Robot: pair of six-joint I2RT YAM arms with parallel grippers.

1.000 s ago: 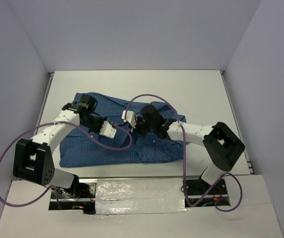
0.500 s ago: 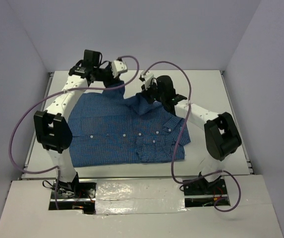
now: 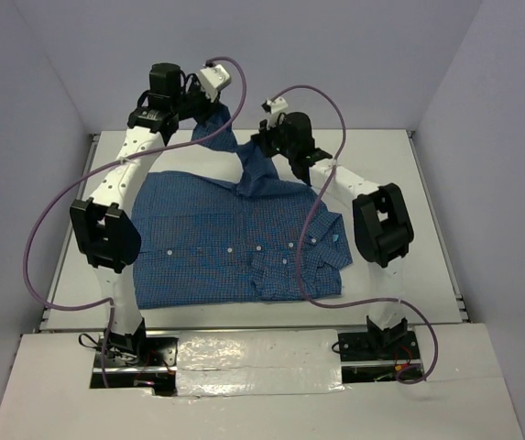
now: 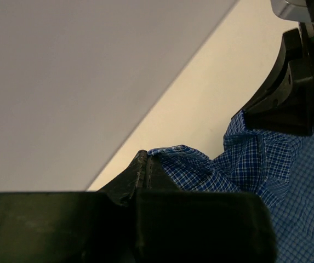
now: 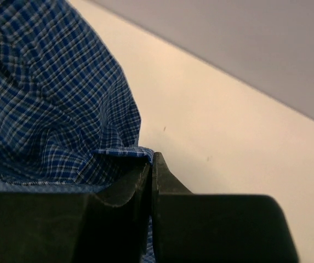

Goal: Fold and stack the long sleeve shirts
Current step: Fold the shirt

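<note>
Cloth from the far edge of the blue checked shirt (image 3: 225, 247) is held up off the white table (image 3: 381, 165) by both arms, which reach to the far side. The left gripper (image 3: 218, 112) is clenched on a bunch of the fabric, high above the far left part of the table. The right gripper (image 3: 260, 147) sits lower and just to the right, clamped on the same raised edge. Between the two the cloth sags in a short drape. The rest of the shirt lies flat and spread across the middle of the table, front up, with a row of small white buttons (image 3: 230, 249) running left to right. A sleeve (image 3: 308, 247) is folded across its near right part. In the left wrist view the left gripper (image 4: 147, 160) has its fingers pressed together with a hem of the shirt (image 4: 255, 164) caught at the tips. In the right wrist view the right gripper (image 5: 151, 160) pinches a folded edge of the shirt (image 5: 47, 109) well above the table (image 5: 228, 137). Purple cables (image 3: 38, 247) loop beside both arms.
</note>
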